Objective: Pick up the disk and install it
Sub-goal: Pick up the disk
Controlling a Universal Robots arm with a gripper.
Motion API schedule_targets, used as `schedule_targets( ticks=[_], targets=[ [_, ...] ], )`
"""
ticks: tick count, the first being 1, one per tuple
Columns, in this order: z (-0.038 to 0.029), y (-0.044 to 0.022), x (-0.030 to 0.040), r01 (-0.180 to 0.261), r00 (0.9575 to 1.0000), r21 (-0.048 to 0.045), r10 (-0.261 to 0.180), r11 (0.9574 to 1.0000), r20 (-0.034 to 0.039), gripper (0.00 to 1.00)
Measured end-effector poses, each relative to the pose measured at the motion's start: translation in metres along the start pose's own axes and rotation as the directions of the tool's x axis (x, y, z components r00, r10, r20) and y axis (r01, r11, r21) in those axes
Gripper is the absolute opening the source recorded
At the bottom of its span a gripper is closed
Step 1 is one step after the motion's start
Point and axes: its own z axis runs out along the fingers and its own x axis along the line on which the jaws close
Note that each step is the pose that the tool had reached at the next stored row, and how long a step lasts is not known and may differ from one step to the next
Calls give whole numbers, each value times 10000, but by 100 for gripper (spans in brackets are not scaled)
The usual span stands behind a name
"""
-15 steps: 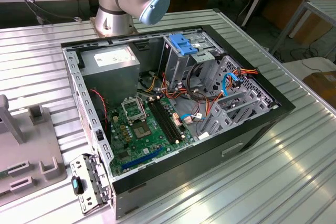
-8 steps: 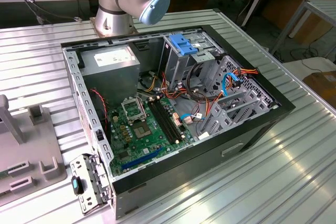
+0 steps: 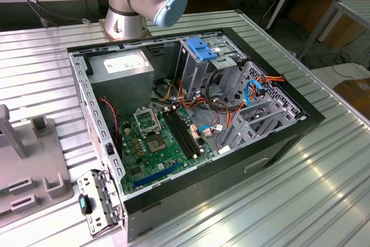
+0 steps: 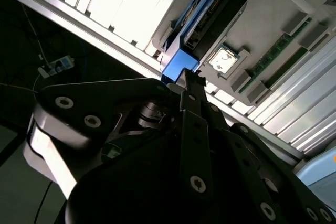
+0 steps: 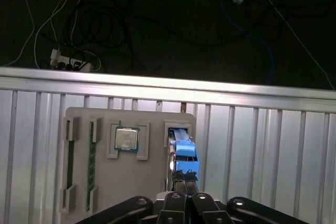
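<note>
Your gripper (image 5: 184, 177) sits at the blue end of the disk (image 5: 185, 153), which stands slotted in the grey tray (image 5: 152, 182). You cannot tell whether it has hold.

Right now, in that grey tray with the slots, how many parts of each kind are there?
Disk: 1
Processor chip: 1
Green memory sticks: 2
Total: 4

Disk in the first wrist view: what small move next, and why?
Probably a short, straight pull away from the tray: the gripper meets the blue end of the disk, which stands edge-on in its slot there.
</note>
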Motion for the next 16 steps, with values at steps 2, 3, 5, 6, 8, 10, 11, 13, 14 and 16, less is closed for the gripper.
schedule_targets(
  ticks=[2, 3, 5, 6, 8, 10, 11, 13, 14, 16],
  targets=[
    [0, 0, 0, 0, 10000, 0, 0, 10000, 0, 24],
    [0, 0, 0, 1, 10000, 0, -1, 10000, 0, 24],
    [0, 0, 0, 2, 10000, 0, -2, 10000, 0, 47],
    [0, 0, 0, 3, 10000, 0, -3, 10000, 0, 54],
    [0, 0, 0, 3, 10000, 0, -3, 10000, 0, 60],
    [0, 0, 0, 4, 10000, 0, -4, 10000, 0, 60],
    [0, 0, 0, 4, 10000, 0, -4, 10000, 0, 60],
    [1, 0, 0, 5, 10000, 0, -5, 10000, 0, 60],
    [8, -1, 0, 5, 10000, 2, -5, 10000, 2, 60],
    [20, 0, 0, 5, 10000, 1, -5, 10000, 2, 60]
  ],
)
